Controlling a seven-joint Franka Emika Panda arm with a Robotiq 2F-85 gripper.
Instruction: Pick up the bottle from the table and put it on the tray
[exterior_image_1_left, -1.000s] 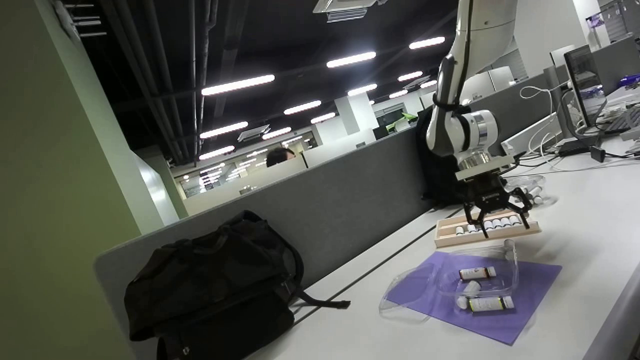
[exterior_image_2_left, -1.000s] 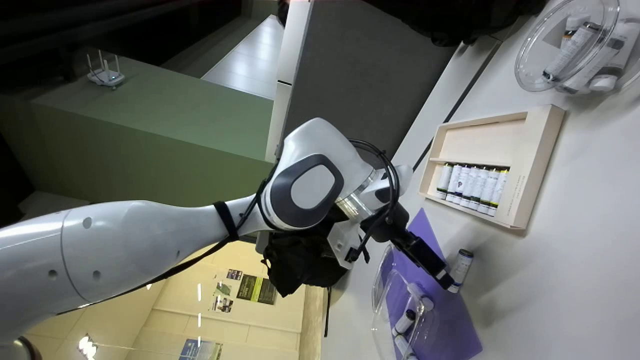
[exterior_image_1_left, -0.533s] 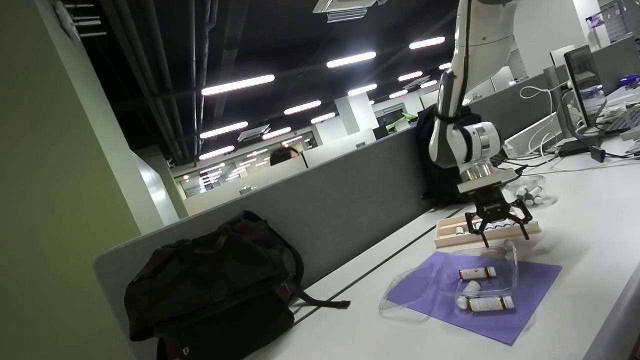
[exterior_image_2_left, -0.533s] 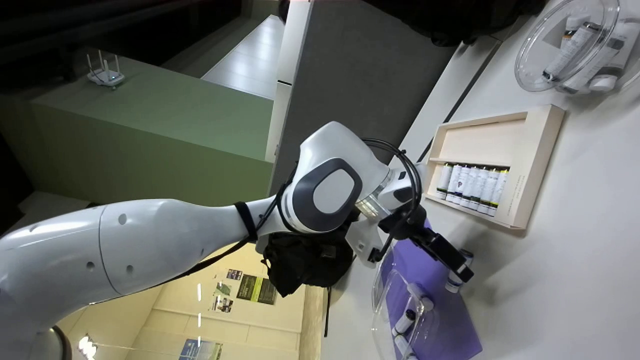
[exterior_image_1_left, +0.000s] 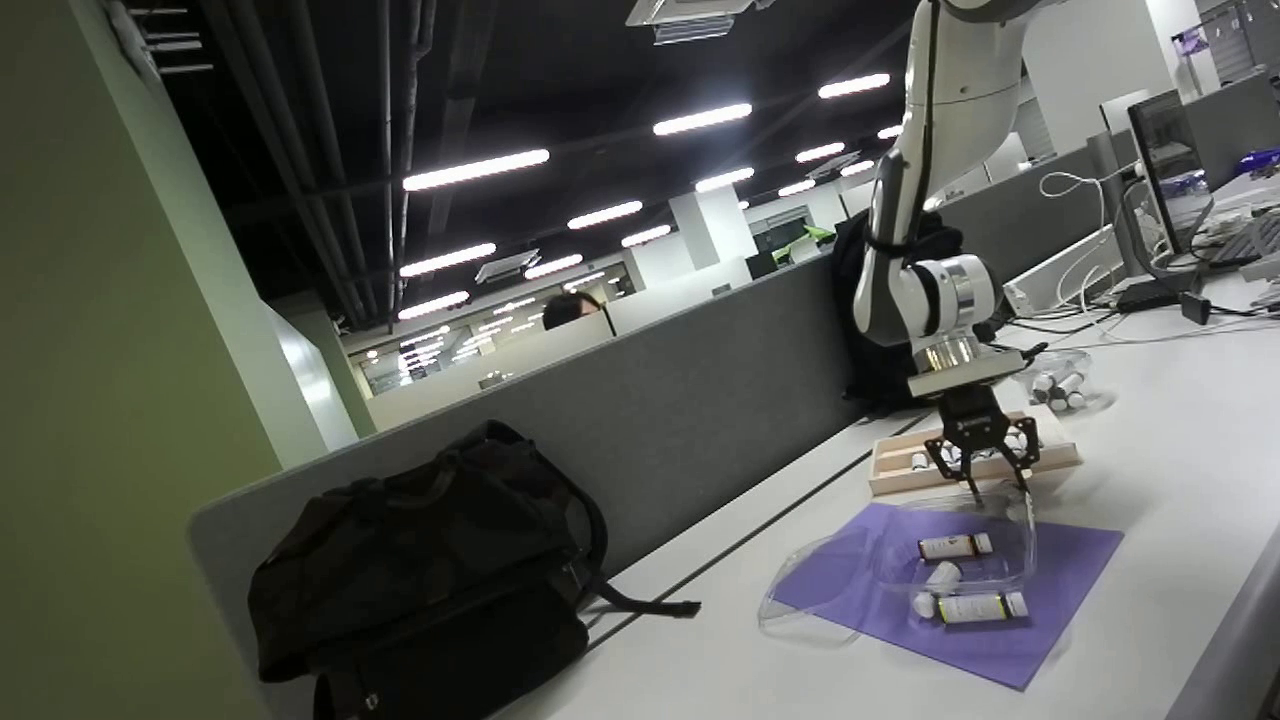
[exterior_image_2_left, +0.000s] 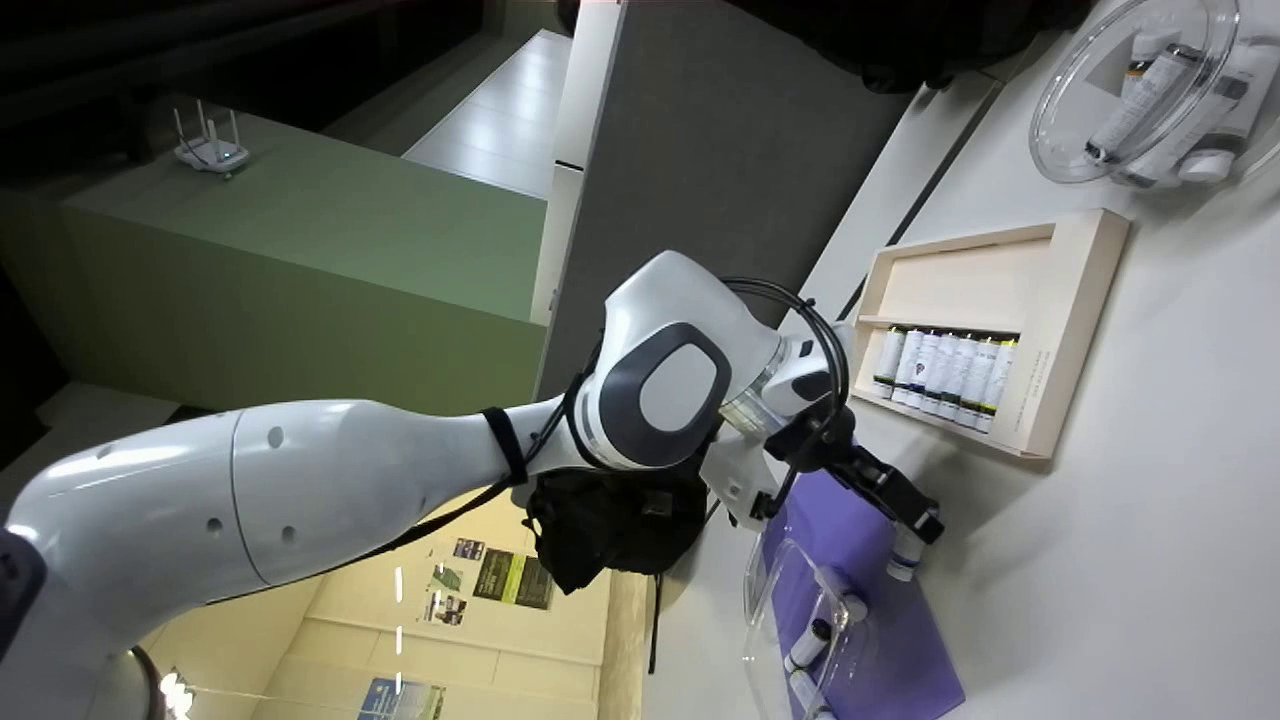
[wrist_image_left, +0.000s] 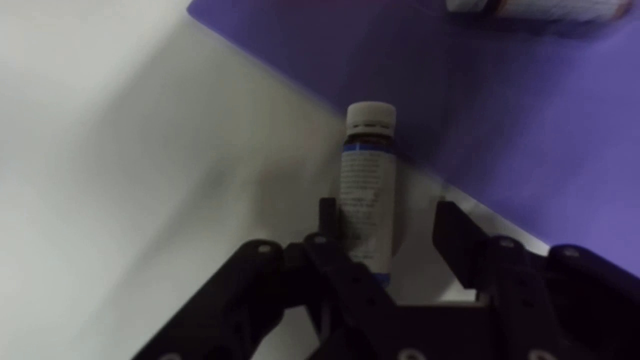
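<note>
The bottle, white-labelled with blue bands and a white cap, lies on the white table, its cap end at the edge of the purple mat. My gripper is down around its lower half with the jaws partly apart. The left finger is close against the bottle's side; a gap separates the bottle from the right finger. In an exterior view the gripper hides part of the bottle. The pale wooden tray stands beyond, with several bottles lined up in one compartment and the other compartment bare.
On the purple mat are a clear plastic container, its lid and several bottles. Another clear container with bottles stands past the tray. A grey partition runs behind the table, with a black backpack by it.
The gripper has come down toward the table and over the bottle. Its jaws were wide apart before and have drawn closer together. Bottle and tray look unmoved.
</note>
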